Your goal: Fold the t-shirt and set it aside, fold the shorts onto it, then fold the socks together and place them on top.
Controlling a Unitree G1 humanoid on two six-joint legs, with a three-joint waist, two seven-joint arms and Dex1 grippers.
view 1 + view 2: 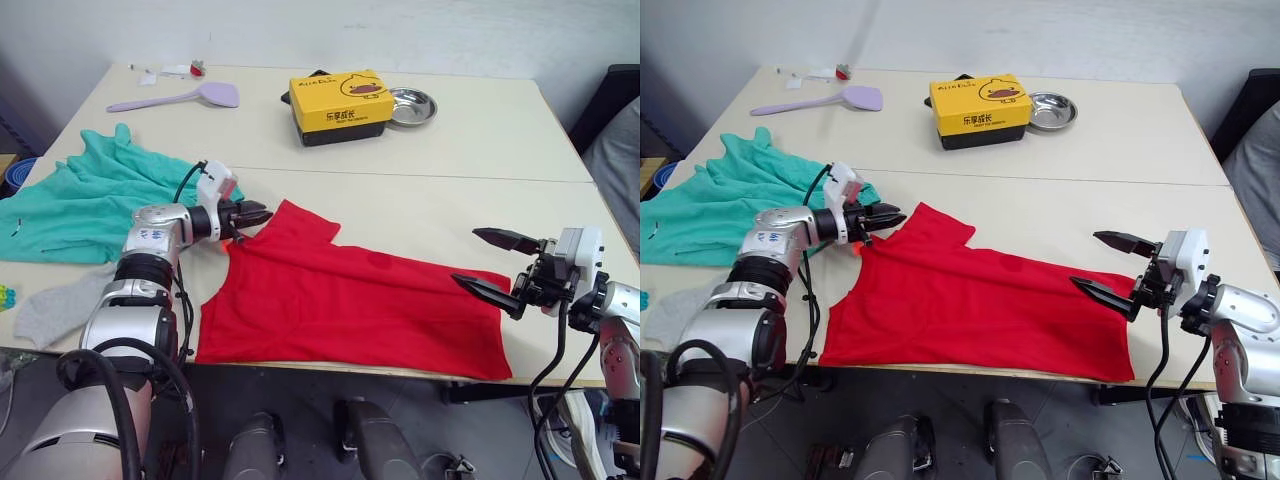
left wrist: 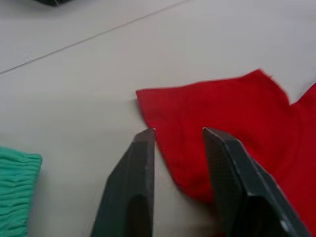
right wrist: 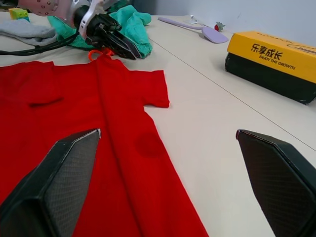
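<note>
The red t-shirt lies partly folded near the table's front edge, neck end toward my left. My left gripper sits low over its far left sleeve, fingers a little apart, open, with the sleeve's edge lying under the gap. My right gripper hovers wide open just above the shirt's right end, nothing between its fingers. The teal shorts lie bunched at the left of the table, their orange drawstring by the left gripper. Light grey socks rest at the front left corner.
A yellow and black box stands at the back middle with a metal bowl beside it. A purple spatula lies at the back left. Bare table stretches behind the shirt.
</note>
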